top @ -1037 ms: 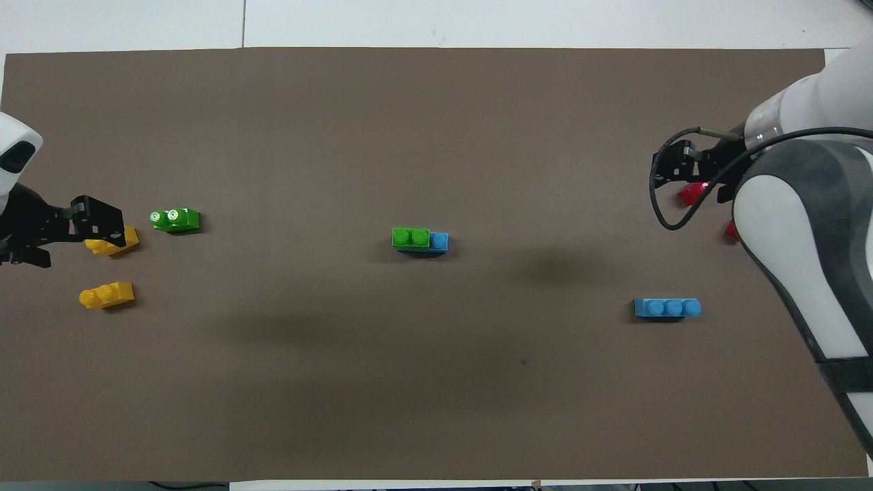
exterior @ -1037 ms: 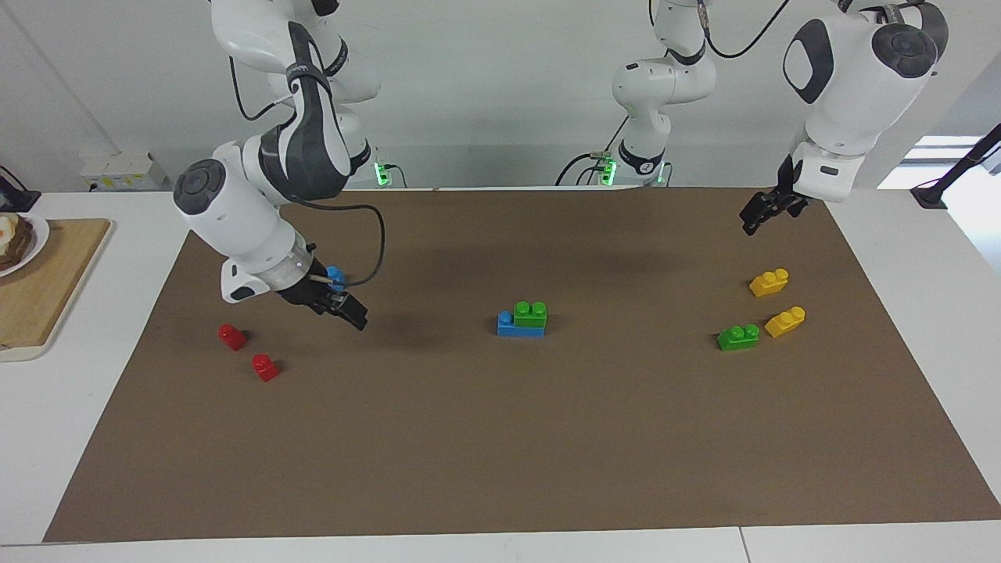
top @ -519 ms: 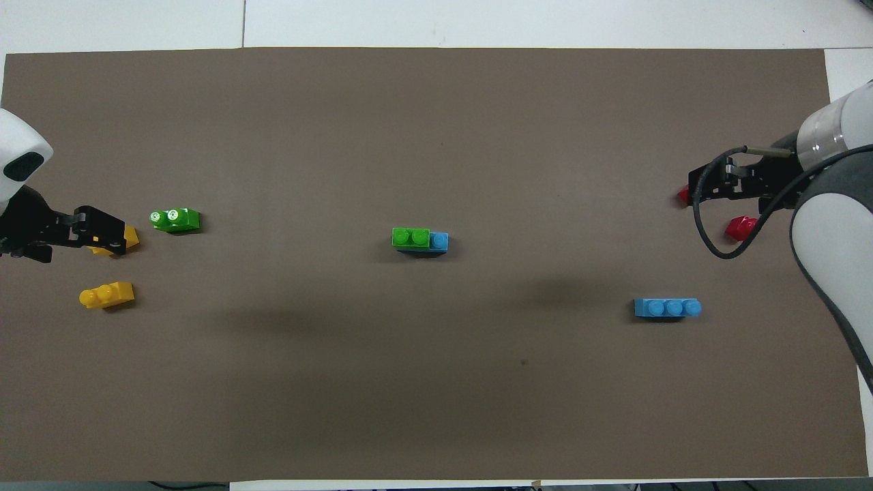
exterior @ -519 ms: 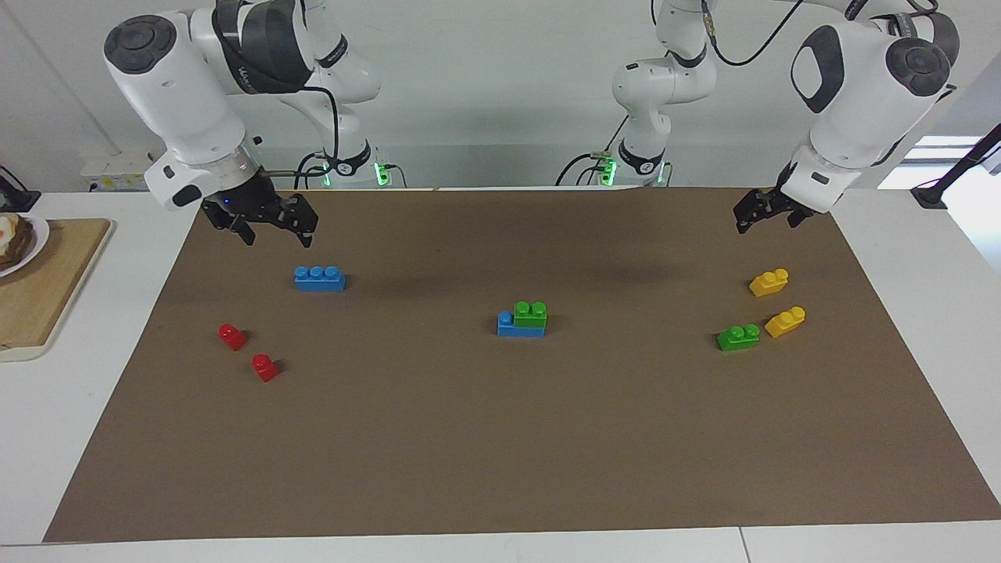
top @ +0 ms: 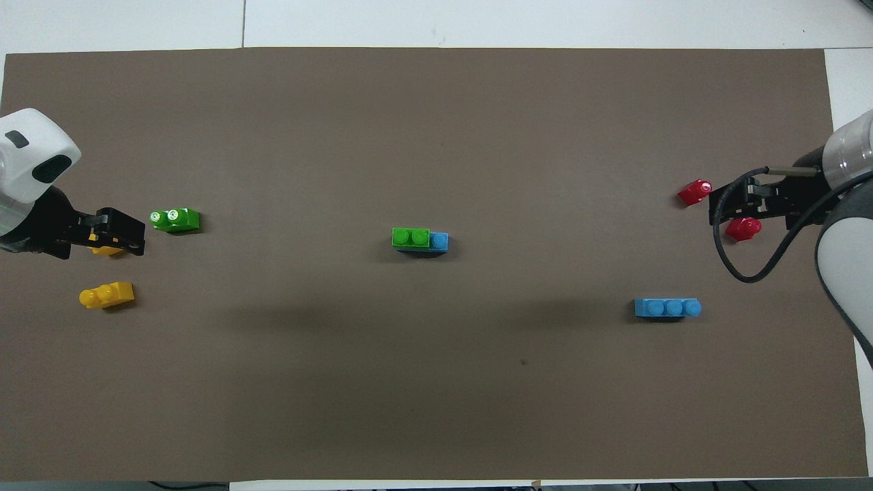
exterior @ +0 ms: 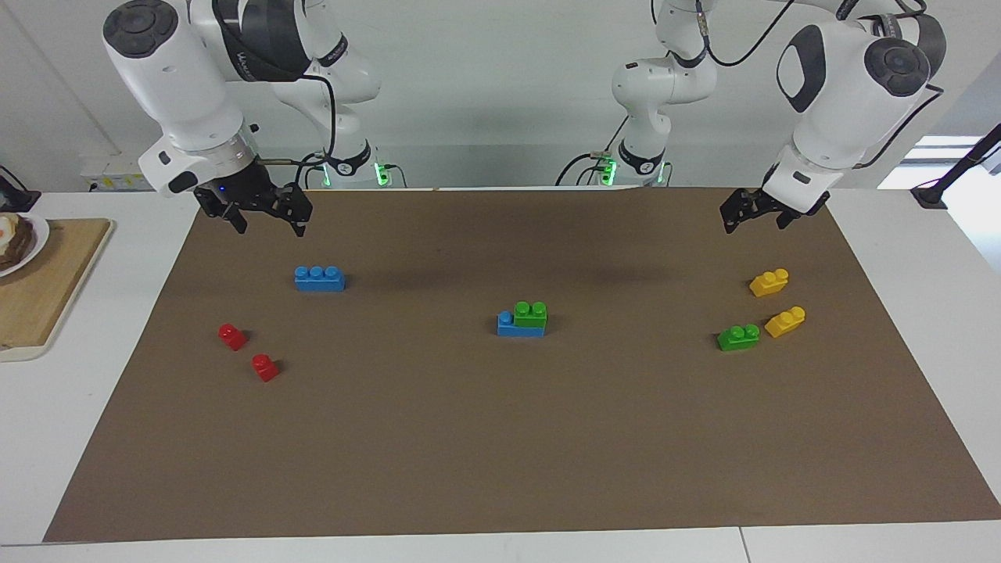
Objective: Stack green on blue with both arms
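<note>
At the mat's middle a green brick (exterior: 530, 314) (top: 410, 237) sits on a blue brick (exterior: 507, 325) (top: 440, 241), leaving one blue stud bare. A loose blue brick (exterior: 319, 278) (top: 667, 308) lies toward the right arm's end. Toward the left arm's end lies a loose green brick (exterior: 738, 337) (top: 175, 219). My right gripper (exterior: 268, 228) (top: 715, 208) hangs open and empty over the mat by the red bricks, close to the loose blue brick. My left gripper (exterior: 752, 225) (top: 138, 235) hangs open and empty over the mat near the yellow bricks.
Two yellow bricks (exterior: 769, 282) (exterior: 785, 321) lie beside the loose green one; from overhead one (top: 106, 294) shows whole. Two red bricks (exterior: 231, 336) (exterior: 265, 367) lie farther from the robots than the loose blue. A wooden board (exterior: 47, 289) with a plate (exterior: 31, 249) lies off the mat.
My right arm has lifted and drawn back toward its base, uncovering the loose blue brick. My left gripper has drifted slightly toward the mat's middle. No brick has moved.
</note>
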Controlling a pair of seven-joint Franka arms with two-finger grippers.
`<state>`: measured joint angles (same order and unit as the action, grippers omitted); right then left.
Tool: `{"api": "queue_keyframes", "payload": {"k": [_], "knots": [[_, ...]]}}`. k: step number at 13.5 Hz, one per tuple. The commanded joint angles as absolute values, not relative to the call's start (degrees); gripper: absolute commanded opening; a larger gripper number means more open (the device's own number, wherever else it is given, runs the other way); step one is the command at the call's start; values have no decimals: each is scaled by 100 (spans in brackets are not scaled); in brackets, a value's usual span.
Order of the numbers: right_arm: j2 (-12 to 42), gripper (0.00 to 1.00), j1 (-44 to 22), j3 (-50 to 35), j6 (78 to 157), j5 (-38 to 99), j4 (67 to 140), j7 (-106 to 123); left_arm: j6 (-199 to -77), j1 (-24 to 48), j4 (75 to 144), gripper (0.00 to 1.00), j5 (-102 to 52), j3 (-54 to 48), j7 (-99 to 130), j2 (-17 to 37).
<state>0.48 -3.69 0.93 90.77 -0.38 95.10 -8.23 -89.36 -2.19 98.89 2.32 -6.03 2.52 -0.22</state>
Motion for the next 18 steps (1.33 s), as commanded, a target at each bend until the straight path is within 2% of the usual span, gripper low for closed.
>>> {"api": "queue_keyframes", "payload": {"k": [1,18], "knots": [[-35,100,-308,44,9070,-167,9580,-712,-8868,-141,9853,100,185,-554,290,-88],[-44,100,-211,44,9229,-264,9633,-738,-8868,53,9721,100,167,-536,290,-79]]}}
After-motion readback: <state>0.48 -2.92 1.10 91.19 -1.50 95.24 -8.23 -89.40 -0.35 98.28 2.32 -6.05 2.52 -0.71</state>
